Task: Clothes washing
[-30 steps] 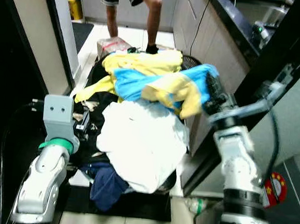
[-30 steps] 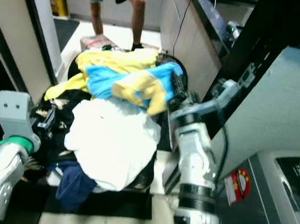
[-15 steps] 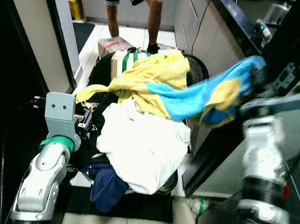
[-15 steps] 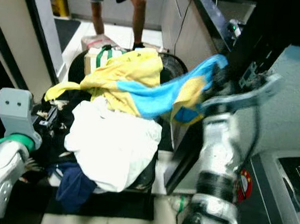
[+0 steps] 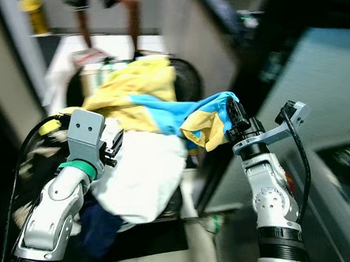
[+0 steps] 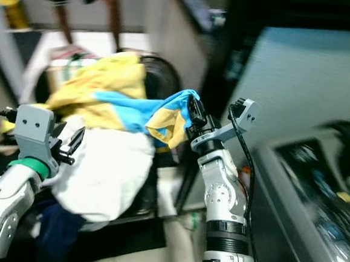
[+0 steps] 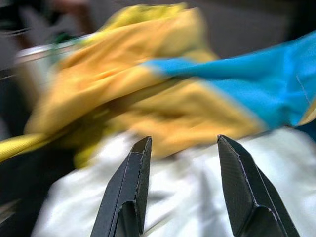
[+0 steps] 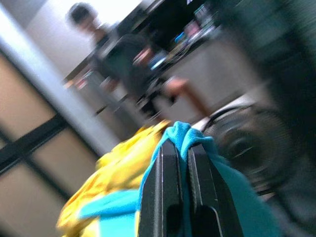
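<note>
The right gripper has its fingers clenched on one end of the yellow and blue garment. The cloth stretches from there back to the laundry pile. The left gripper hangs above that pile with fingers released.

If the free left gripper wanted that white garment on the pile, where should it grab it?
Probably at a raised fold on top of the white garment, coming from above. It lies draped over the pile, so flat spots offer little to pinch. The open left gripper hovers right over it; the right gripper holds the blue-and-yellow garment.
</note>
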Robot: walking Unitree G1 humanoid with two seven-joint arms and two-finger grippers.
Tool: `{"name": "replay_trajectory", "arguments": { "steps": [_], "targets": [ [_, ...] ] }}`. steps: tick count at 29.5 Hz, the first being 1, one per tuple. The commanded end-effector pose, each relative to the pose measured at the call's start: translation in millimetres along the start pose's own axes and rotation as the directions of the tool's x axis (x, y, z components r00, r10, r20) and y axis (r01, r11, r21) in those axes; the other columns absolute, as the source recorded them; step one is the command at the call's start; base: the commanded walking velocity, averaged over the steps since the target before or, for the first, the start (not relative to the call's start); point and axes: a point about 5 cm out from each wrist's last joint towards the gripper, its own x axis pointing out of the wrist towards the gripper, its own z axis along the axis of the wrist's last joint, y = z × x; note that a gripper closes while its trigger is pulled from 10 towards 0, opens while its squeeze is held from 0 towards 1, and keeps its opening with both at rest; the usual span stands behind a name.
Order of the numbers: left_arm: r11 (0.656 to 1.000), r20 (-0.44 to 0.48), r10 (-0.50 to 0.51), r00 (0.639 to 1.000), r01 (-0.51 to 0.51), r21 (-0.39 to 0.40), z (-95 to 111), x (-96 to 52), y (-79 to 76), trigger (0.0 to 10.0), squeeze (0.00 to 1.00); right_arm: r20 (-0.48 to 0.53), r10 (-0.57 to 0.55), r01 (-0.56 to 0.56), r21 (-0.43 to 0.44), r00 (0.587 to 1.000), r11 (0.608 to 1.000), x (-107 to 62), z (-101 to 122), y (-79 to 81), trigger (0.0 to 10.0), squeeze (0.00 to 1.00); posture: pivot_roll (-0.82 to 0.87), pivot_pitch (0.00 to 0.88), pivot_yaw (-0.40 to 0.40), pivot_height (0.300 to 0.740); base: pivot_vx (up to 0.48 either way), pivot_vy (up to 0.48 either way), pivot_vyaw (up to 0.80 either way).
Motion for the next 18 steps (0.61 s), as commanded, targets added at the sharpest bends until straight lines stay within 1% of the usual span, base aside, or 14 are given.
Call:
{"name": "replay_trajectory", "arguments": {
  "steps": [1,4,6,7,8,9,10,11,12,13,14,15,16,18],
  "targets": [
    [1.0,-0.008,-0.005,1.0,0.005,0.013,-2.0,-2.0,0.6,10.0,0.0,-0.008,0.004,-0.004,-0.003,1.0,1.0,-2.5,-2.5,1.4,10.0,0.0,0.15,0.015,0.035,0.74,0.0,0.0,-0.8],
    [1.0,-0.008,-0.008,1.0,0.008,0.012,-1.9,-1.9,0.5,10.0,0.0,-0.011,0.002,-0.002,-0.006,1.0,1.0,-3.5,-3.2,1.4,10.0,0.0,0.15,0.013,0.037,0.74,0.0,0.0,-0.8],
    [1.0,-0.013,-0.024,1.0,0.024,-0.009,-1.9,-2.3,-0.5,10.0,0.0,-0.012,0.001,-0.002,-0.002,1.0,1.0,-4.8,-3.6,1.9,10.0,0.0,0.15,0.011,0.039,0.74,0.0,0.0,-0.8],
    [0.998,-0.018,-0.041,0.999,0.04,-0.055,-0.9,-2.9,-1.9,10.0,0.0,-0.006,0.008,-0.008,0.007,1.0,1.0,-5.2,-2.5,3.4,10.0,0.0,0.15,0.01,0.04,0.74,0.0,0.0,-0.8],
    [0.998,-0.018,-0.041,0.999,0.04,-0.055,-0.9,-2.9,-1.9,10.0,0.0,-0.006,0.008,-0.008,0.007,1.0,1.0,-5.2,-2.5,3.4,10.0,0.0,0.15,0.01,0.04,0.74,0.0,0.0,-0.8],
    [0.995,-0.008,-0.032,0.999,0.031,-0.094,2.6,-2.5,-1.1,10.0,0.0,0.008,0.02,-0.02,0.017,1.0,1.0,-3.6,1.0,6.7,10.0,0.0,0.15,0.01,0.04,0.74,0.0,0.0,-0.8],
    [0.992,0.008,-0.029,1.0,0.029,-0.123,6.9,-1.7,0.4,10.0,0.0,0.023,0.045,-0.046,0.019,0.999,0.999,0.6,6.5,14.0,10.0,0.0,0.15,0.017,0.042,0.74,0.0,0.0,-0.8],
    [0.992,0.008,-0.029,1.0,0.029,-0.123,6.9,-1.7,0.4,10.0,0.0,0.023,0.045,-0.046,0.019,0.999,0.999,0.6,6.5,14.0,10.0,0.0,0.15,0.017,0.042,0.74,0.0,0.0,-0.8],
    [0.99,0.02,-0.024,1.0,0.027,-0.137,9.9,-1.1,1.7,10.0,0.0,0.033,0.063,-0.064,0.018,0.997,0.998,3.6,10.3,19.3,10.0,0.0,0.15,0.017,0.042,0.74,0.0,0.0,-0.8],
    [0.993,0.033,-0.013,0.999,0.017,-0.119,12.7,-0.3,3.8,10.0,0.0,0.055,0.09,-0.091,0.015,0.994,0.996,9.1,16.9,28.0,10.0,0.0,0.15,0.019,0.043,0.74,0.0,0.0,-0.8],
    [0.993,0.033,-0.013,0.999,0.017,-0.119,12.7,-0.3,3.8,10.0,0.0,0.055,0.09,-0.091,0.015,0.994,0.996,9.1,16.9,28.0,10.0,0.0,0.15,0.019,0.043,0.74,0.0,0.0,-0.8],
    [0.993,0.048,0.009,0.999,-0.003,-0.115,15.7,0.7,6.3,10.0,0.0,0.093,0.121,-0.123,0.013,0.988,0.992,17.2,27.4,39.8,10.0,0.0,0.15,0.019,0.043,0.74,0.0,0.0,-0.8],
    [0.993,0.048,0.009,0.999,-0.003,-0.115,15.7,0.7,6.3,10.0,0.0,0.093,0.121,-0.123,0.013,0.988,0.992,17.2,27.4,39.8,10.0,0.0,0.15,0.019,0.043,0.74,0.0,0.0,-0.8],
    [0.991,0.067,0.056,0.996,-0.047,-0.126,20.1,2.5,11.3,10.0,0.0,0.168,0.163,-0.165,0.0,0.972,0.986,32.9,49.9,59.5,10.0,0.0,0.16,0.017,0.033,0.74,0.0,0.0,-0.8]
  ]
}}
